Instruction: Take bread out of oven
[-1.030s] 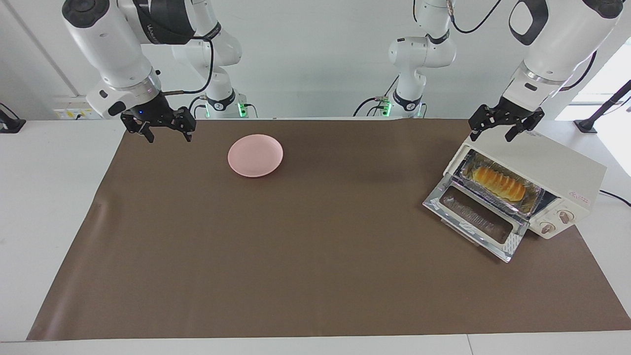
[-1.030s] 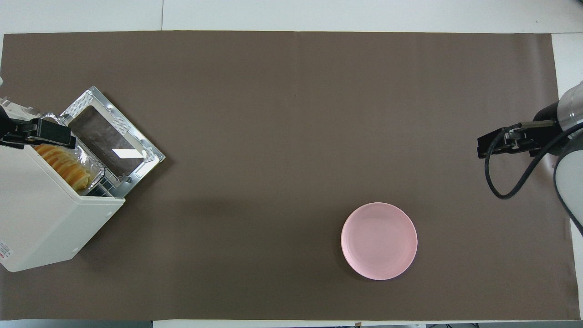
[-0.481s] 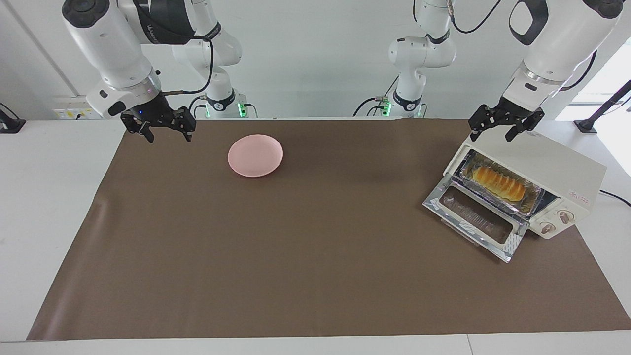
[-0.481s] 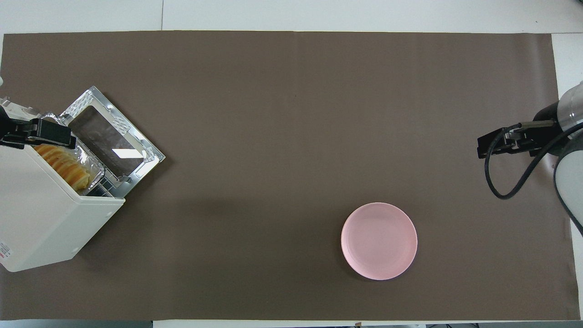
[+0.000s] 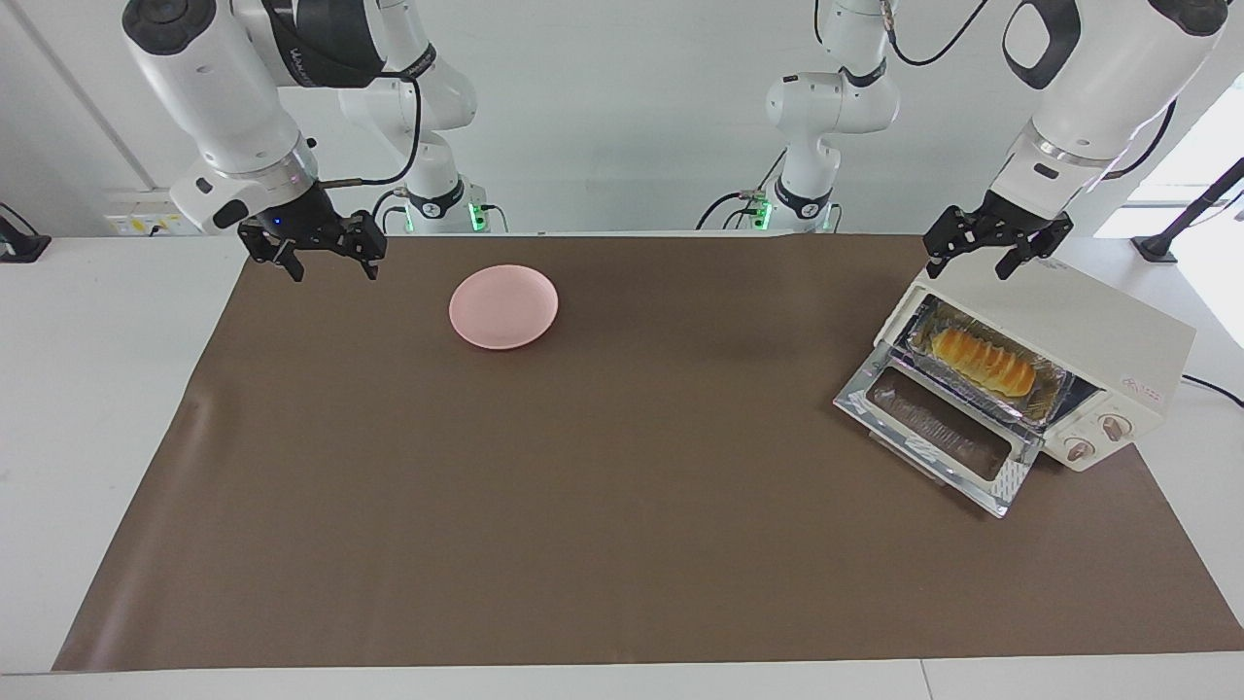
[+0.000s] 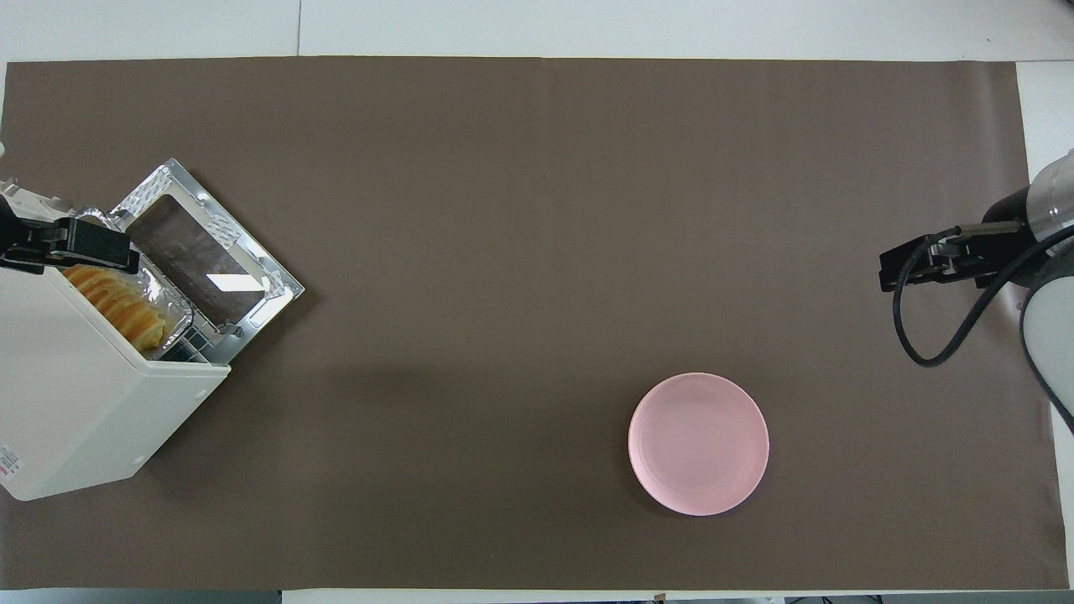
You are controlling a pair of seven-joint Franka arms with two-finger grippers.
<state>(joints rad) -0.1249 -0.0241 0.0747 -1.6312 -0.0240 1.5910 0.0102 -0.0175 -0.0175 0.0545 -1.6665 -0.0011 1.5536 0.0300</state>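
Bread [image 5: 983, 361] in foil tray [image 5: 1050, 387], inside open oven [image 5: 1088, 331].

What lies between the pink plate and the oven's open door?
Nothing: between the plate and the oven door only bare brown mat shows, in both views.

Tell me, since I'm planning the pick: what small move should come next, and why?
Probably lower the open left gripper from over the oven top down toward the bread. The door is already down and the loaf lies exposed in its foil tray. The open right gripper waits near the pink plate.
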